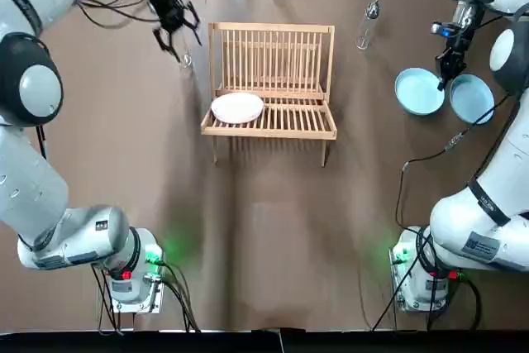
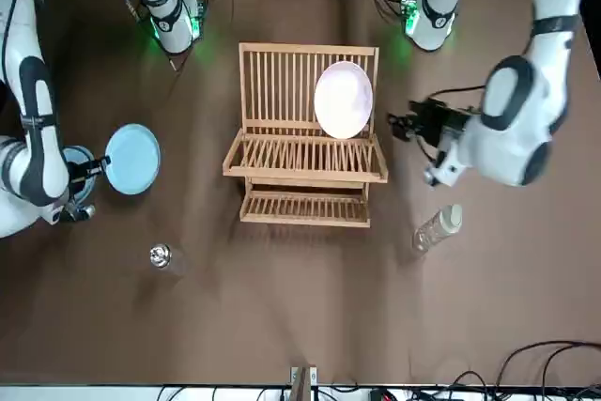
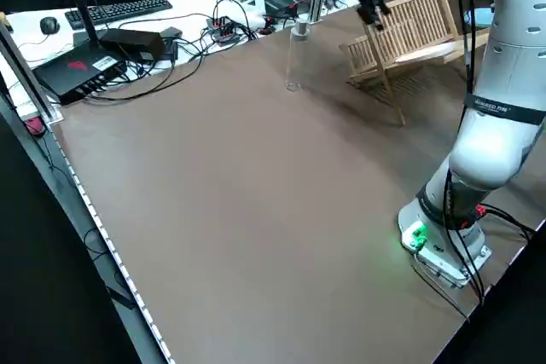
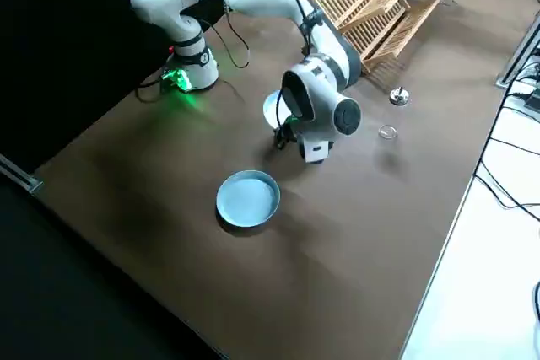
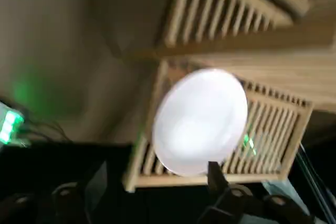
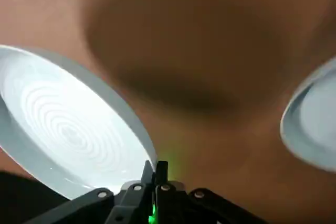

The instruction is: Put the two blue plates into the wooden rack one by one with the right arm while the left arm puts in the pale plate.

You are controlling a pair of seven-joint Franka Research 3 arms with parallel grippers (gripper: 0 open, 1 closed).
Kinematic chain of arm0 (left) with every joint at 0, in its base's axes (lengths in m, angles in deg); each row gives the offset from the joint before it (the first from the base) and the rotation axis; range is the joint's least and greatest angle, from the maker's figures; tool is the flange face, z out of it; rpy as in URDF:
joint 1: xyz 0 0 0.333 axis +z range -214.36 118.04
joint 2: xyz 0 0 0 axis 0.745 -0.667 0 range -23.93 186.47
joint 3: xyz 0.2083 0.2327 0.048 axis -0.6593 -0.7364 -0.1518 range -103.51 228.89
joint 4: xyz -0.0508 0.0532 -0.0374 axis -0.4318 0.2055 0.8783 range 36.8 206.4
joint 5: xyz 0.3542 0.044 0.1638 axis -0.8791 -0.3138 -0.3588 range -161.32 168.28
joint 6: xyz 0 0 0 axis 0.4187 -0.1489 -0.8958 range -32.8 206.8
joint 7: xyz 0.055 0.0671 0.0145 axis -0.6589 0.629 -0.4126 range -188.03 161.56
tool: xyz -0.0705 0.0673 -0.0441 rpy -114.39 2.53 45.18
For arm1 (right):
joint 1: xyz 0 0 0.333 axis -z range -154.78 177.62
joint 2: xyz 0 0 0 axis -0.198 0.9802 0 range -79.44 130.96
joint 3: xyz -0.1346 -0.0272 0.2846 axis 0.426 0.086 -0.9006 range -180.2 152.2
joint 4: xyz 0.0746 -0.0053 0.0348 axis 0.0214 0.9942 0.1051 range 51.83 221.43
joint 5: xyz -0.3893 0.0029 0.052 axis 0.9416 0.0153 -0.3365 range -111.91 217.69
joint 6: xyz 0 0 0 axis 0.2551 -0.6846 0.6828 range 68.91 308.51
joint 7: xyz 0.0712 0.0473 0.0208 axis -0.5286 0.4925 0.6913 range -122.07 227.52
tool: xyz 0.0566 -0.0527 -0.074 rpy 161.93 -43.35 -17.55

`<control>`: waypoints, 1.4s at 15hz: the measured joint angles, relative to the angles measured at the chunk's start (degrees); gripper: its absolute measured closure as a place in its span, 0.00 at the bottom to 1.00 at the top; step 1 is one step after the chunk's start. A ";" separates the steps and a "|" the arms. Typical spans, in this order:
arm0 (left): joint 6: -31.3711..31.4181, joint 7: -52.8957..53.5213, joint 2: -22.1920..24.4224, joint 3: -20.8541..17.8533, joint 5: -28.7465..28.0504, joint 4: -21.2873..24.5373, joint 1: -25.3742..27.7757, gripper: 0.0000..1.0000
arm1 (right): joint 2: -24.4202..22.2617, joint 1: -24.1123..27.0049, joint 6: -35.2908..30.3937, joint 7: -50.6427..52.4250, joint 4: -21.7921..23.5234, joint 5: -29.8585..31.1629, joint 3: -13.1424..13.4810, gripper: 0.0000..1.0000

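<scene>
In the slatted light-wood dish rack (image 1: 289,117) at the middle of the brown bench (image 1: 273,229), the round pale plate (image 1: 237,107) leans upright among the slats toward the robot's left end. The left arm's share of the job therefore looks done: 1 plate of 3 is in. The left hand (image 1: 175,39) is out beyond the rack's left end, apart from the plate, its 2 fingers spread wide with nothing between them.

Both round blue plates are at the robot's right, well apart from the rack and just beside each other. The right hand (image 6: 158,167) is down between them, its 2 fingers pinched nearly together over the rim of the blue plate nearer the rack (image 1: 417,93). The right wrist view shows that rim running straight into the closed fingers. This plate is tilted up off the bench. The other blue plate (image 1: 473,98), farther from the rack, lies flat and untouched.

By my reading the task is about 1/3 through, and the step in hand is the pickup of the 1st blue plate. Left to do: carry it across, stand it in free slats beside the pale plate, let go, then repeat for the 2nd blue plate. The rack shows plenty of open slats toward its right end.
</scene>
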 joint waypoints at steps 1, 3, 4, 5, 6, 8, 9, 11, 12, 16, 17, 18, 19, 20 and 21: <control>-0.16 1.48 0.26 0.01 -4.43 -2.03 1.08 0.04 | -0.89 0.01 -2.63 0.00 -0.27 -0.06 -0.03 0.97; -0.28 5.44 0.92 -0.02 -13.15 -5.25 1.84 0.01 | -3.30 0.02 -8.52 -0.01 -0.61 -0.53 -0.05 0.97; -0.28 7.70 1.40 0.00 -16.50 -6.39 1.79 0.01 | -4.76 0.03 -11.70 -0.03 -0.65 -1.34 -0.04 0.97; -0.27 10.21 1.91 0.01 -19.62 -7.41 1.69 0.01 | -6.39 0.05 -15.33 -0.04 -0.67 -2.08 -0.04 0.97; -0.27 13.04 2.37 0.01 -22.61 -8.52 1.59 0.01 | -8.13 0.06 -19.49 -0.05 -0.71 -2.47 -0.02 0.97; -0.21 20.13 3.31 -0.05 -28.56 -11.50 2.13 0.01 | -14.15 0.03 -31.21 -1.90 -0.67 -3.90 -0.04 0.97; -0.16 21.52 3.57 -0.06 -29.19 -12.39 2.70 0.01 | -16.05 -0.11 -34.13 -4.17 -0.48 -4.89 -0.10 0.97; 0.51 22.94 4.81 -0.71 -29.49 -13.83 3.42 0.00 | -19.38 -1.51 -37.82 -11.47 0.46 -7.85 -0.30 0.97; 0.82 23.10 6.04 -2.35 -29.41 -14.32 2.92 0.00 | -20.79 -3.02 -38.49 -16.36 1.31 -9.75 -0.40 0.97; 0.85 24.69 12.81 -15.23 -23.92 -14.60 -4.48 0.00 | -23.98 -11.96 -38.09 -36.68 5.92 -19.48 -0.86 0.97; 0.81 25.86 14.10 -16.93 -23.77 -14.29 -5.61 0.00 | -24.18 -14.45 -37.28 -41.26 6.87 -21.58 -0.93 0.97; 0.80 27.04 14.93 -17.54 -23.77 -13.83 -6.06 0.00 | -24.27 -16.78 -35.90 -45.67 7.98 -23.53 -1.02 0.97; 0.81 27.85 15.32 -17.67 -23.77 -13.41 -6.28 0.00 | -24.30 -18.93 -34.06 -49.31 9.41 -25.44 -1.09 0.97; 0.84 28.31 15.35 -17.66 -23.77 -13.11 -6.47 0.00 | -24.35 -20.86 -31.74 -51.91 11.00 -27.07 -1.13 0.97; 0.89 28.59 15.22 -17.65 -23.77 -12.84 -6.66 0.00 | -24.38 -22.58 -29.21 -54.08 12.71 -28.67 -1.14 0.97</control>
